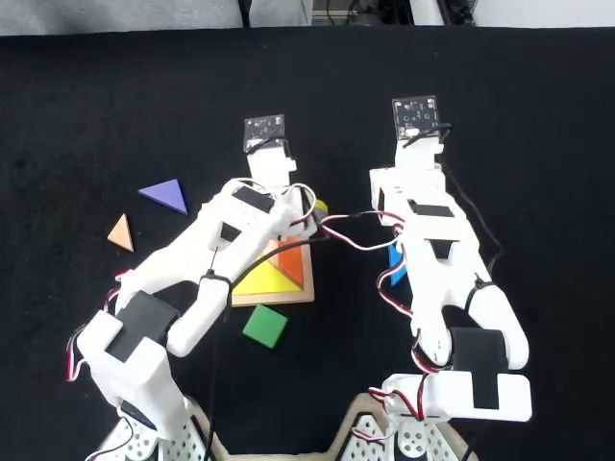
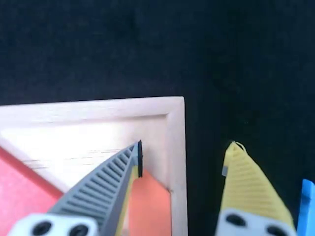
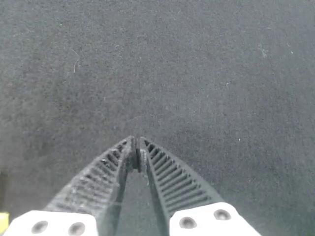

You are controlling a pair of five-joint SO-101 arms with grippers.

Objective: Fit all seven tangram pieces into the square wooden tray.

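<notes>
The square wooden tray lies under my left arm and holds a yellow triangle and an orange piece. My left gripper is open and straddles the tray's corner wall. Its grey finger is inside, beside the orange piece. Its yellow finger is outside on the cloth. A red piece lies in the tray too. Loose pieces lie around: a green square, a purple triangle, a small peach triangle and a blue piece. My right gripper is shut on nothing, over bare black cloth.
Black cloth covers the table. The right arm stretches over the blue piece, right of the tray. Red and white cables hang between the two arms. The cloth's far edge runs along the back.
</notes>
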